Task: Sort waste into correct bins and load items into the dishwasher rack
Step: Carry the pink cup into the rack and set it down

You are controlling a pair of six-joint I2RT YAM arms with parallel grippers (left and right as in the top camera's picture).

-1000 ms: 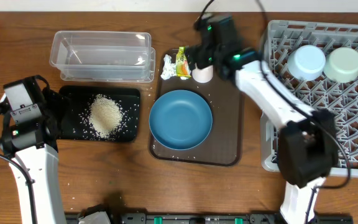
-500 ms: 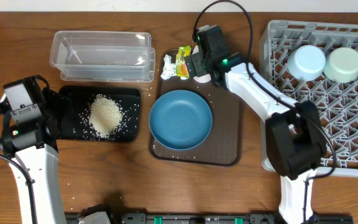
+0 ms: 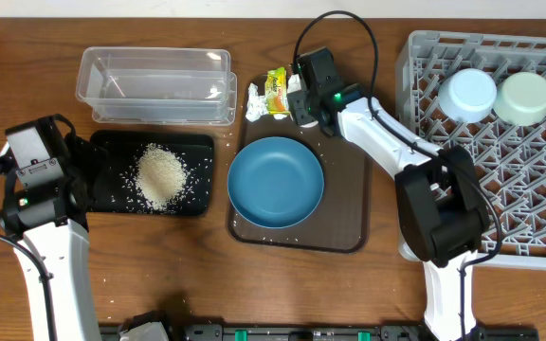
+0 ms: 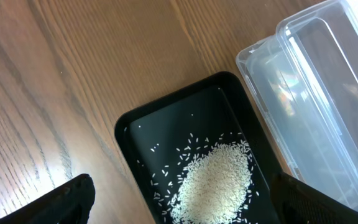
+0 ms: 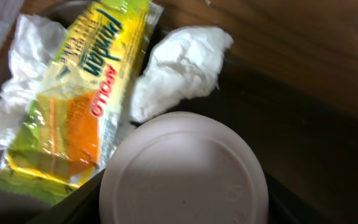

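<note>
right gripper [image 3: 301, 102] sits lower, around white cup [image 5: 184, 168] — clench cannot be told; loading step, next needs lift to dishwasher rack [image 3: 529, 189].

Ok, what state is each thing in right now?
clear tub: upright, empty
black tray: holding rice heap
blue bowl: upright, empty
two small bowls: upside down in rack
white cup: base up, inside right gripper
snack wrapper: flat, against tissue
left gripper: open
right gripper: around cup, grip unclear

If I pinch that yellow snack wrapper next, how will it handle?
Probably light and floppy: the snack wrapper looks like thin creased film. Its glossy surface may slip. It lies against the crumpled tissue, which might drag along.
</note>
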